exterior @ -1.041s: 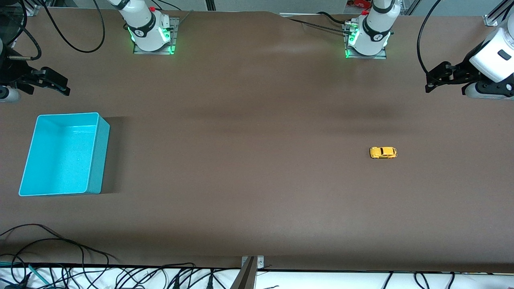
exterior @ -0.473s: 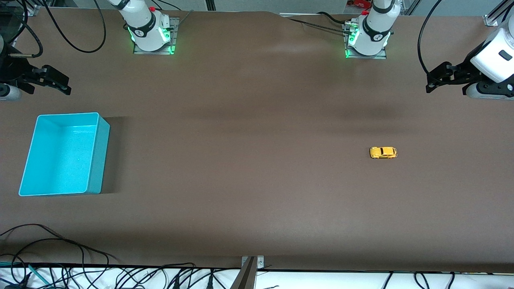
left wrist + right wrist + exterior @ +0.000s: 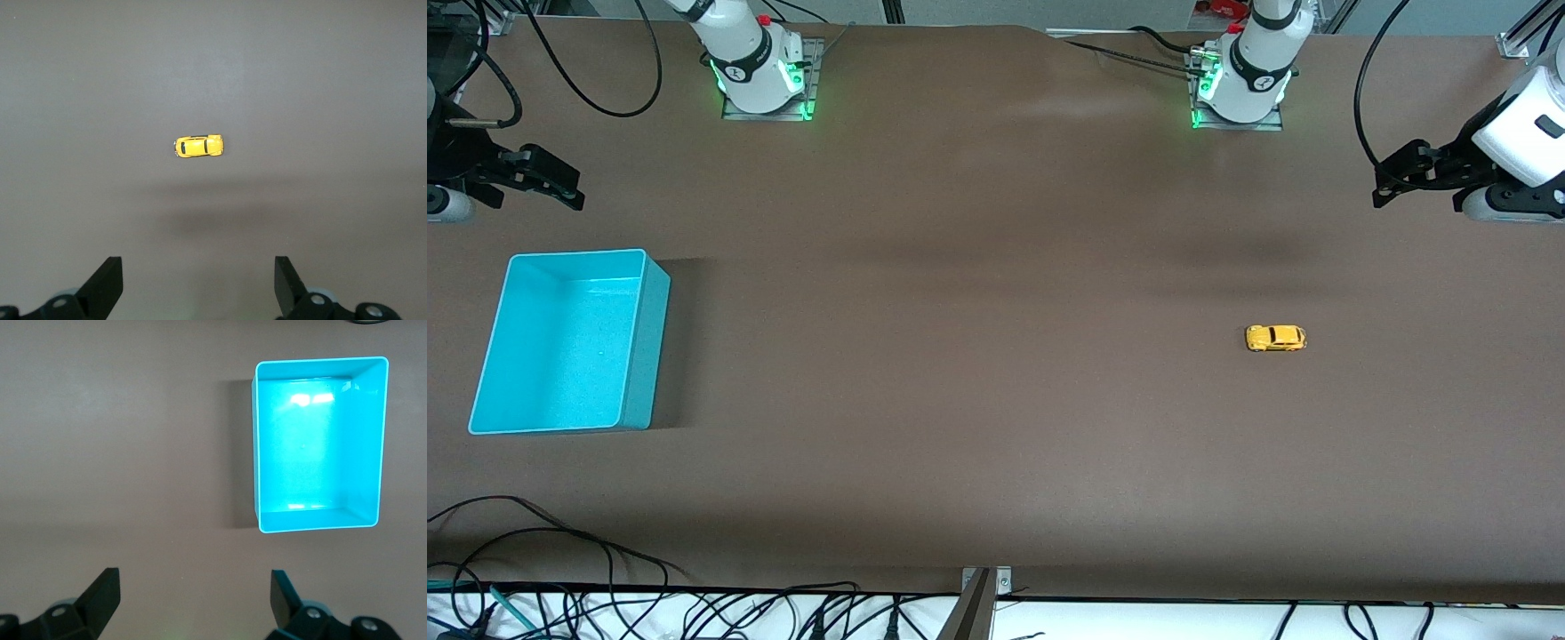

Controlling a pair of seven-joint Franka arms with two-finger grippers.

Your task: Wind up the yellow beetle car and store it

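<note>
The yellow beetle car [image 3: 1275, 338] stands on its wheels on the brown table toward the left arm's end; it also shows in the left wrist view [image 3: 198, 146]. My left gripper [image 3: 1392, 182] is up in the air over the table's edge at that end, open and empty, its fingertips [image 3: 110, 273] wide apart. The turquoise bin [image 3: 649, 329] stands empty toward the right arm's end and shows in the right wrist view [image 3: 370, 440]. My right gripper [image 3: 560, 188] hangs above the table by the bin, open and empty.
Both arm bases [image 3: 760, 76] stand at the table's back edge. Loose cables [image 3: 560, 551] lie along the front edge, with a metal bracket [image 3: 983, 600] at its middle. The brown table [image 3: 960, 356] is bare between bin and car.
The left arm has stayed almost still at its end of the table. The right arm shifted slightly earlier, then held still. Car and bin have not moved.
</note>
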